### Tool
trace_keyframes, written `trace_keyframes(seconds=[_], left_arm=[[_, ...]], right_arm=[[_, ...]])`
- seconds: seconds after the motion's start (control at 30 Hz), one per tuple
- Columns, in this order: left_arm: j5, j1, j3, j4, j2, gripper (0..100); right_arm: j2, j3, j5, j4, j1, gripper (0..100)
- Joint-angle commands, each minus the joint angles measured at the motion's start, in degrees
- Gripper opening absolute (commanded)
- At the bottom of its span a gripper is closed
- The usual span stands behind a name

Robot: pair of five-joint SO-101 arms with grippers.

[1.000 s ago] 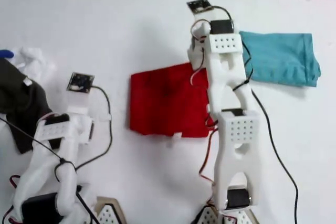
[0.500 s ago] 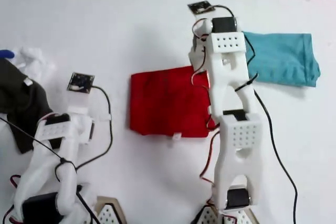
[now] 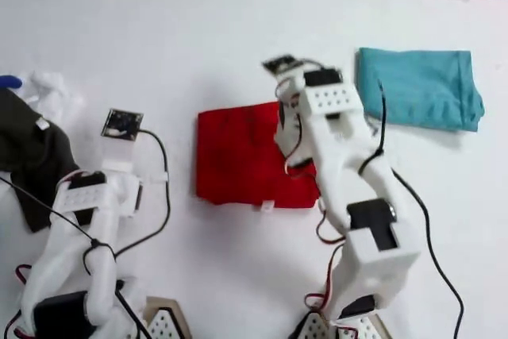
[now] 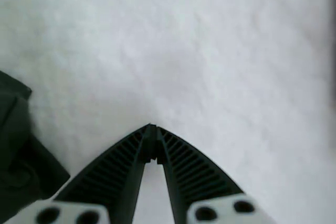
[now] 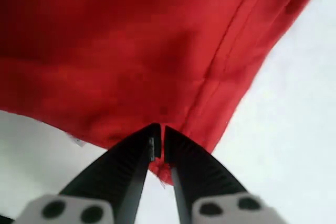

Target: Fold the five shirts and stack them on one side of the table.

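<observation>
- While the right gripper is clenched above the red shirt, its fingertips meet over the hem near a corner, with no cloth caught between them.
- Around the middle of the white counter the red shirt lies folded flat, and a small white tag pokes out at its near edge.
- Over the right part of that shirt stretches the right arm.
- Farther right, the teal shirt lies folded on the counter, near the red one but apart from it.
- Above bare counter the left gripper is clenched on nothing, its tips pressed together.
- At the counter's left edge the dark shirt lies crumpled, just beside the left arm; the left wrist view has a corner of it next to the gripper.
- Just beyond the dark shirt sits a bunched white cloth.
</observation>
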Motion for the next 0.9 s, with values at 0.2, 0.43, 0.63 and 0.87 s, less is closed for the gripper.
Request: trace_keyframes(seconds=[0.2,0.43,0.63,0.87], left_arm=[[0.00,-0.35,-0.13,-0.79,-1.41,3],[0.00,-0.35,-0.13,-0.79,-1.41,3],[0.00,-0.35,-0.13,-0.79,-1.41,3],[0.00,-0.26,-0.13,-0.79,-1.41,3]], right_arm=[[-6.55,13.36,0.97,-6.02,-0.48,1.9],[-16.92,13.01,1.05,-2.07,-4.62,1.9],[-22.46,11.08,-1.85,-4.88,-2.42,7.5],[-16.22,9.32,-13.63,-9.19,1.27,31.7]])
